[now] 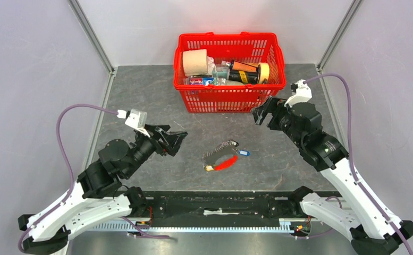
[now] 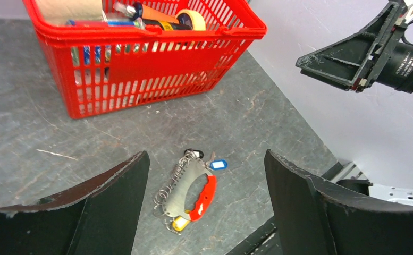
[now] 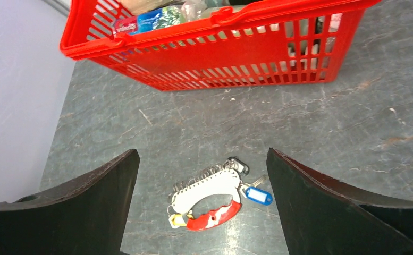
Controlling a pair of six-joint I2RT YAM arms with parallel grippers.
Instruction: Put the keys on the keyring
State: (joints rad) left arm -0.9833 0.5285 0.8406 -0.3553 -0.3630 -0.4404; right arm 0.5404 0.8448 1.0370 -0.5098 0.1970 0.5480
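- Above the worktop (image 1: pixel 289 164), left of centre, the left tool (image 1: pixel 176 141) hangs with its jaws spread wide, gripping nothing.
- The right tool (image 1: pixel 261 113), just off the red basket's (image 1: pixel 228 36) near right corner, is equally wide and empty.
- Between them the keyring (image 1: pixel 221 158) lies flat, with the black-headed key (image 1: pixel 233 143) and the blue-tagged key (image 1: pixel 243 153) touching its far right end.

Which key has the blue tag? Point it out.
The blue-tagged key, at the keyring's end, on the near side of the black-headed key; only it carries blue.
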